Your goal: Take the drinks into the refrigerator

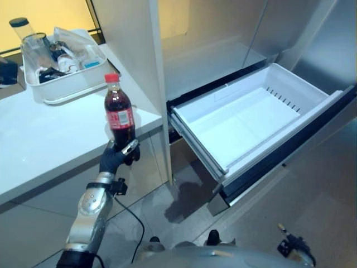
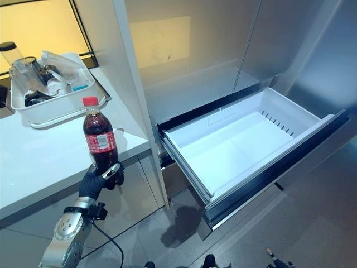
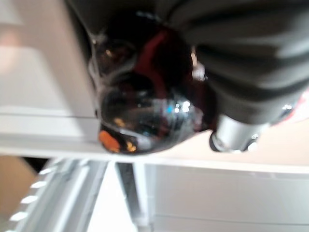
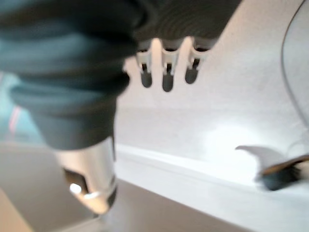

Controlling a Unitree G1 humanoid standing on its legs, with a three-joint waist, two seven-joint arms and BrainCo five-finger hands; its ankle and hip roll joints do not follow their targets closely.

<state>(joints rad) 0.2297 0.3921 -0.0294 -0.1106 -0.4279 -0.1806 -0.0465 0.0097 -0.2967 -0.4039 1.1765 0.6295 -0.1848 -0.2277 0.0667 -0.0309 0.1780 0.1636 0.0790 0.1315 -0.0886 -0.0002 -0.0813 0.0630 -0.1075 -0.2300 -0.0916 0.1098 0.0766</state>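
Cola fills the red-capped clear plastic bottle [image 1: 119, 113], upright in the left hand [image 1: 116, 158], whose fingers wrap its base (at the white counter's [image 1: 39, 139] near edge). Right of it, the white refrigerator drawer [image 1: 245, 125] stands open. Right hand [image 4: 166, 67] moves with fingers fully spread.

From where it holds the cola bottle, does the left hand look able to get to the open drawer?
Probably yes. The left hand holds the cola bottle upright at the counter edge; the open drawer, to its right, is pulled out with nothing lying inside.
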